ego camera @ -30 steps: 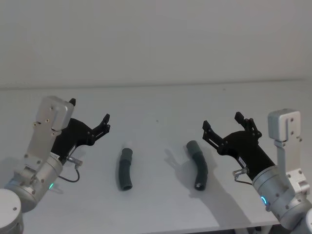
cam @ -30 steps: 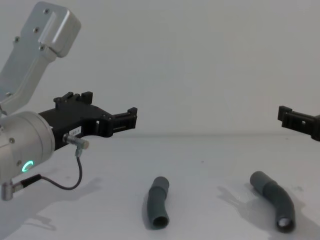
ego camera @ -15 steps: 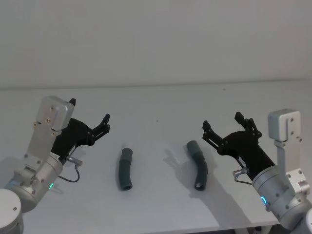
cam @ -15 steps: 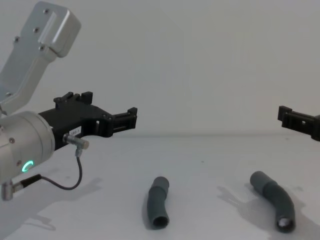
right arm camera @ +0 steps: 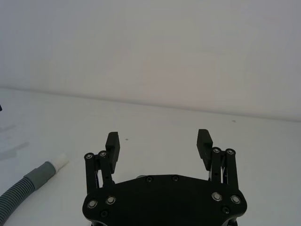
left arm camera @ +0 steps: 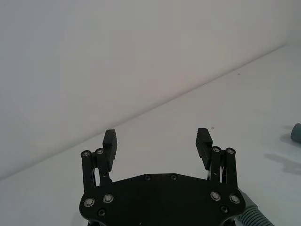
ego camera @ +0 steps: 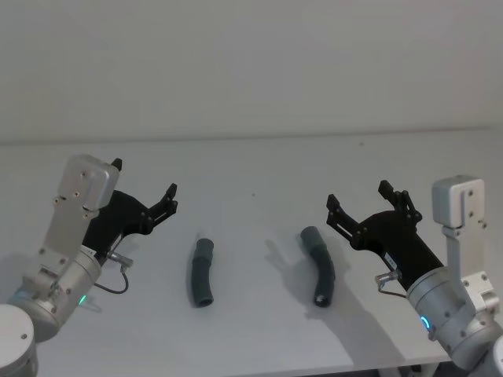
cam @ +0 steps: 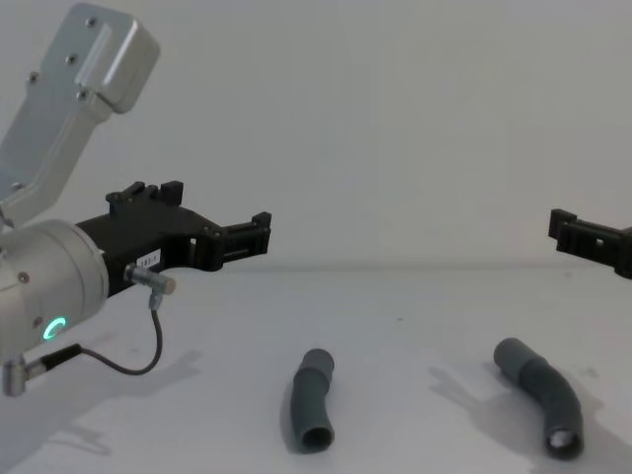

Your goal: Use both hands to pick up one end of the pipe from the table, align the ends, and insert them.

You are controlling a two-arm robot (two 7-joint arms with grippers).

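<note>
Pipe's left piece [ego camera: 201, 272] and right piece [ego camera: 318, 265] lie apart on the table [ego camera: 251, 169], neither one touched. Left gripper [ego camera: 145, 177] and right gripper [ego camera: 358, 194] hover outboard of them, jaws wide open and empty, each apparently staged to take its nearer piece.

Plain matte white over the table [ego camera: 259, 165], pale off-white on the wall [ego camera: 251, 63] behind, no pattern on either. Dark grey on the left pipe piece [ego camera: 201, 272] and the right pipe piece [ego camera: 321, 267], with fine ribbing in the wrist views, and white on a narrow tube end [right arm camera: 60, 161] next to a smooth mid-grey cuff [right arm camera: 41, 173]. Black on the left gripper [ego camera: 145, 177] and the right gripper [ego camera: 358, 194], dotted with small silver screw heads [left arm camera: 216, 196]; silver on the left arm [ego camera: 75, 212] and the right arm [ego camera: 460, 236], with a green ring light [cam: 51, 328] on the former and a blue-green light [ego camera: 425, 323] on the latter.
</note>
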